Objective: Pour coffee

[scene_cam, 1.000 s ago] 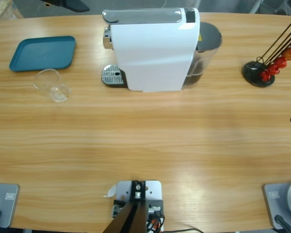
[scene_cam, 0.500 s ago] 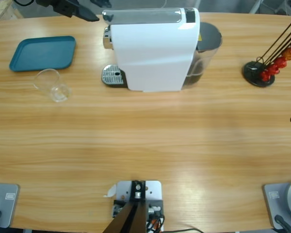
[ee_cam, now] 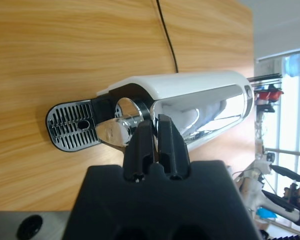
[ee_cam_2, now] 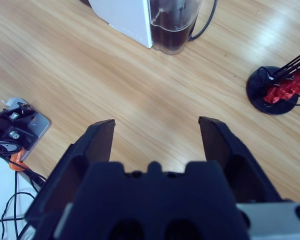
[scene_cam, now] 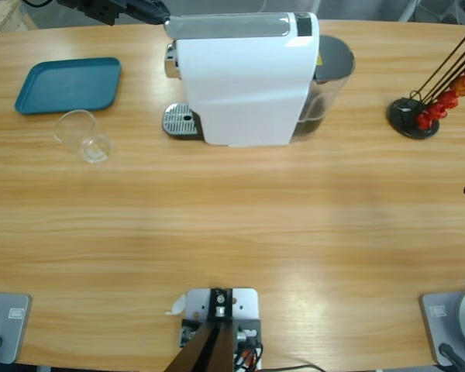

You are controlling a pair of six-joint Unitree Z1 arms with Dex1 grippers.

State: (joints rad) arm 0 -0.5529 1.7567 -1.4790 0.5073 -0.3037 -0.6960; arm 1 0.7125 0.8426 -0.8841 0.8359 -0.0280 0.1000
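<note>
No coffee shows in any view. The white coffee machine [scene_cam: 248,81] stands at the back middle of the table, with its drip grate [scene_cam: 180,120] bare. A clear glass cup [scene_cam: 84,136] sits on the table to its left, away from the grate. My left gripper [scene_cam: 156,11] is shut with nothing in it, at the left end of the machine's chrome lid. In the left wrist view the left gripper [ee_cam: 154,120] points at the left end of that chrome lid [ee_cam: 205,107], right of the grate [ee_cam: 72,126]. My right gripper [ee_cam_2: 156,127] hangs open over bare table.
A blue tray [scene_cam: 68,84] lies at the back left, just behind the cup. A black capsule stand [scene_cam: 415,116] with red capsules is at the right; it is also in the right wrist view [ee_cam_2: 275,90]. The machine's dark water tank [ee_cam_2: 174,25] faces the right gripper.
The left gripper has come in from the top left and moved right, up to the left end of the machine's lid. Nothing on the table has moved.
</note>
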